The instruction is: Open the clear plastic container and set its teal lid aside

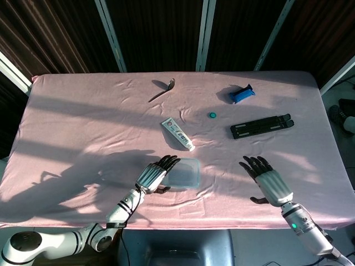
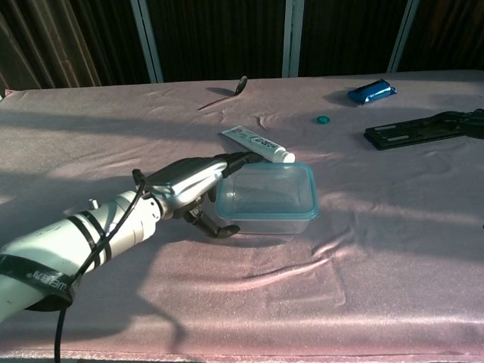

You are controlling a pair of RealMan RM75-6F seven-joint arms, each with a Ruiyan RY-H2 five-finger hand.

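The clear plastic container with its teal lid on stands on the pink cloth near the table's front edge. My left hand grips it at its left end. The fingers lie over the lid's left rim and the thumb presses the near-left wall. My right hand hovers to the right of the container, well apart from it. It holds nothing and its fingers are spread. The chest view shows only the fingertips of the right hand.
A toothpaste tube lies just behind the container. Further back are a spoon, a small teal cap, a blue packet and a flat black stand. The table's front edge runs close below both hands.
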